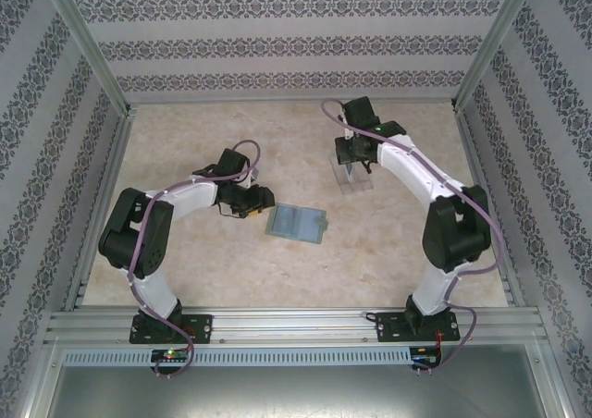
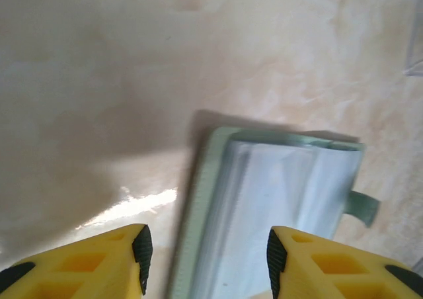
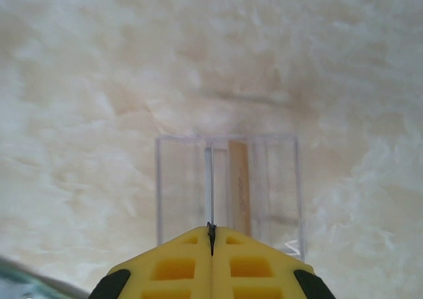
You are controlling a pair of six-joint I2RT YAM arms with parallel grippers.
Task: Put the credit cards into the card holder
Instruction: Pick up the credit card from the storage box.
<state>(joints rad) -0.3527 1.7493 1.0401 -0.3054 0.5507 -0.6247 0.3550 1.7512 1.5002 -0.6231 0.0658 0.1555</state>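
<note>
The card holder (image 1: 298, 222) lies open and flat near the middle of the marbled table (image 1: 203, 279), between the two arms, with its grey-green panels facing up. The left gripper (image 1: 254, 202) sits low just to the left of it, pointing toward it. In the left wrist view this gripper (image 2: 206, 249) has its yellow fingers spread apart with nothing clamped between them. The card holder (image 2: 277, 200) stretches away just ahead of and below them, its pale pocket panel catching the light and a small tab (image 2: 363, 208) sticking out from its far right edge. The right gripper (image 1: 354, 159) hangs over a clear box (image 1: 351, 179) at the far right part of the table, well apart from the card holder. In the right wrist view this gripper (image 3: 211, 229) has its fingers pressed together, directly above the clear box (image 3: 178, 180). An orange card (image 3: 238, 186) stands on edge inside the box, just right of the fingertips. The faint marks on its face are too small to read. A thin pale line runs from the seam between the fingers into the box. I cannot tell whether it is a card edge pinched there or part of the box.
</note>
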